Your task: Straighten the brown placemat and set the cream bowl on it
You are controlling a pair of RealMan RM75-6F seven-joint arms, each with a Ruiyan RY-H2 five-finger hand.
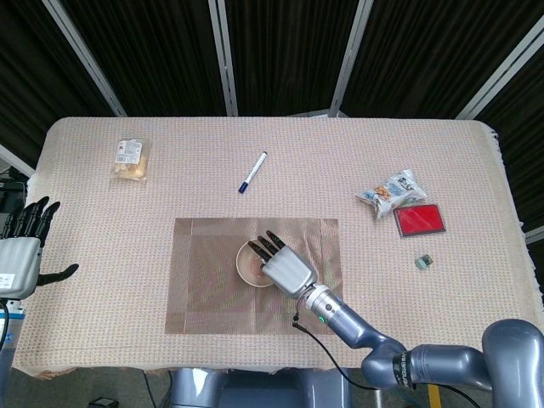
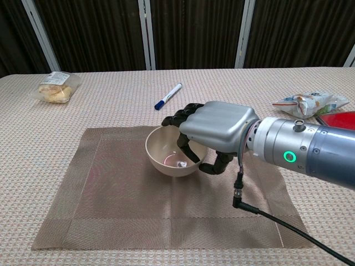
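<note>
The brown placemat [image 1: 204, 276] [image 2: 111, 194] lies flat and square to the table's front edge. The cream bowl [image 1: 252, 263] [image 2: 166, 155] sits upright near the mat's middle. My right hand [image 1: 283, 268] [image 2: 213, 133] grips the bowl's right rim, fingers hooked inside and thumb under the outer wall. My left hand [image 1: 21, 246] hovers past the table's left edge, fingers spread, holding nothing; it shows only in the head view.
A blue-capped pen [image 1: 252, 172] [image 2: 168, 95] lies behind the mat. A snack bag [image 1: 131, 158] [image 2: 54, 87] sits at the back left. At the right lie a crinkled packet [image 1: 389, 190] [image 2: 304, 102], a red flat box [image 1: 419, 219] and a small green object [image 1: 422, 263].
</note>
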